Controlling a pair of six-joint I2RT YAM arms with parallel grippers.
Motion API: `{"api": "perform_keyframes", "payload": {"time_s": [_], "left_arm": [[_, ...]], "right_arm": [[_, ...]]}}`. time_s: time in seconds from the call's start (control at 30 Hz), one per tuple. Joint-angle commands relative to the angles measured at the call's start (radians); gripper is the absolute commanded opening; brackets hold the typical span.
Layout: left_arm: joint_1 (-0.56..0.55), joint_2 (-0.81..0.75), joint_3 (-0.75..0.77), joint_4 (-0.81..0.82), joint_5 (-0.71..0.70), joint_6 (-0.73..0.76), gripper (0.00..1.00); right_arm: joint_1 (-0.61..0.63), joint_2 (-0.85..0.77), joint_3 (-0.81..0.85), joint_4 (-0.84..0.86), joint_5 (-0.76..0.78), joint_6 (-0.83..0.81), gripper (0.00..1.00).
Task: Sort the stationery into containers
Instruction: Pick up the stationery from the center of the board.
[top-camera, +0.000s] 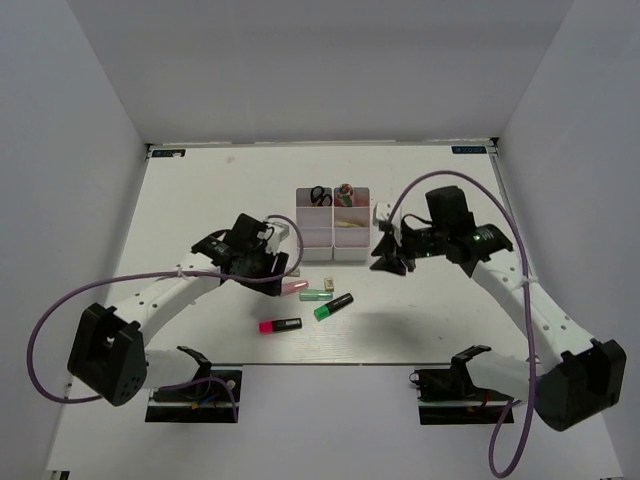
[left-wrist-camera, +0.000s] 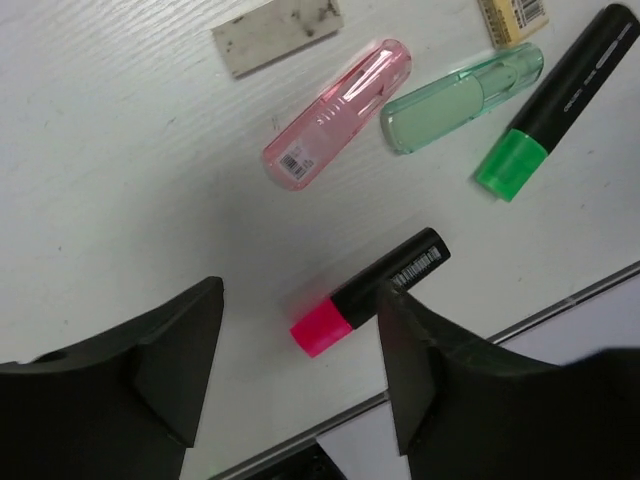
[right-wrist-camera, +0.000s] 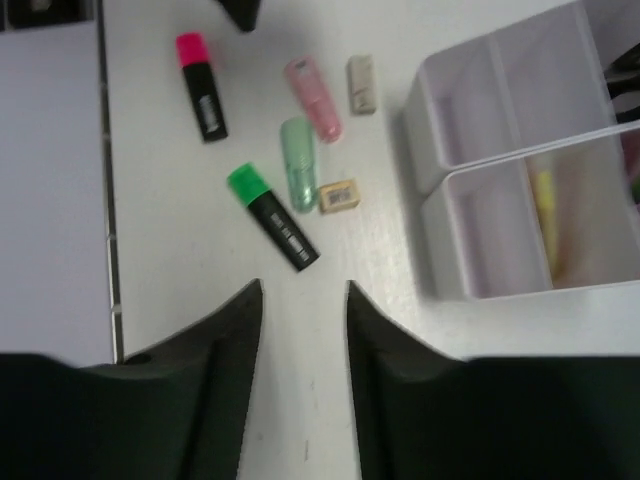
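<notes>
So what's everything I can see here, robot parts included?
pink highlighter: 1, black, pink cap, table front
green highlighter: 1, black, green cap, right of it
pink marker: 1, clear pink, before bins
green marker: 1, clear green, beside pink marker
erasers: 2, beige and grey, by markers
bins: 1 block, white, table centre
scissors: 1, black, far left bin
tube: 1, pinkish, far right bin
sticks: count unclear, yellow, right-column bin
left gripper: 1, black, open over pink highlighter
right gripper: 1, black, open right of bins

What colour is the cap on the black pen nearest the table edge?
Bright pink cap, clearest in left wrist view.
</notes>
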Motion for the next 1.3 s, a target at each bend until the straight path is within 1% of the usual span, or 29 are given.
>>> {"api": "perform_keyframes", "payload": {"time_s": [0.0,0.03,0.1,0.17,0.2,0.3,0.33,0.47,0.63,0.83,0.9,0.97,1.07,1.17,1.2,1.27], "left_arm": [[-0.041,0.031,0.031,0.049,-0.075,0.139,0.68],[-0.05,0.078,0.034,0.081,-0.077,0.179,0.64],[-0.073,0.123,0.052,0.098,-0.064,0.253,0.6],[-0.079,0.196,0.083,0.106,-0.046,0.298,0.6],[-0.084,0.197,0.094,0.105,-0.046,0.316,0.6],[-0.093,0.278,0.175,0.074,-0.032,0.351,0.65],[-0.098,0.316,0.186,0.069,-0.034,0.359,0.65],[-0.113,0.365,0.212,0.072,-0.044,0.368,0.65],[-0.113,0.395,0.19,0.086,-0.032,0.367,0.65],[-0.113,0.411,0.16,0.103,-0.014,0.368,0.61],[-0.113,0.44,0.166,0.091,-0.006,0.37,0.6],[-0.111,0.46,0.167,0.085,0.011,0.376,0.57],[-0.11,0.487,0.167,0.068,0.038,0.376,0.48],[-0.113,0.505,0.17,0.048,0.052,0.379,0.36],[-0.115,0.507,0.172,0.042,0.054,0.379,0.28],[-0.116,0.513,0.169,0.026,0.055,0.384,0.21]], "right_arm": [[-0.008,-0.051,-0.062,-0.044,-0.04,-0.01,0.46],[-0.011,-0.056,-0.065,-0.049,-0.044,-0.006,0.48],[-0.017,-0.073,-0.097,-0.029,-0.067,0.037,0.53],[-0.014,-0.081,-0.111,-0.038,-0.101,0.037,0.54],[-0.019,-0.082,-0.112,-0.041,-0.11,0.037,0.54],[-0.028,-0.087,-0.128,-0.041,-0.116,0.043,0.54],[-0.03,-0.088,-0.129,-0.038,-0.116,0.043,0.54],[-0.047,-0.102,-0.134,-0.032,-0.125,0.048,0.54],[-0.066,-0.108,-0.134,-0.024,-0.119,0.056,0.54],[-0.079,-0.105,-0.142,-0.012,-0.121,0.063,0.54],[-0.082,-0.104,-0.145,-0.009,-0.122,0.069,0.54],[-0.093,-0.108,-0.145,-0.004,-0.122,0.074,0.54],[-0.1,-0.118,-0.146,0.002,-0.121,0.076,0.54],[-0.109,-0.124,-0.146,0.002,-0.124,0.08,0.54],[-0.111,-0.121,-0.151,0.005,-0.125,0.079,0.54],[-0.113,-0.124,-0.152,0.005,-0.129,0.079,0.54]]}}
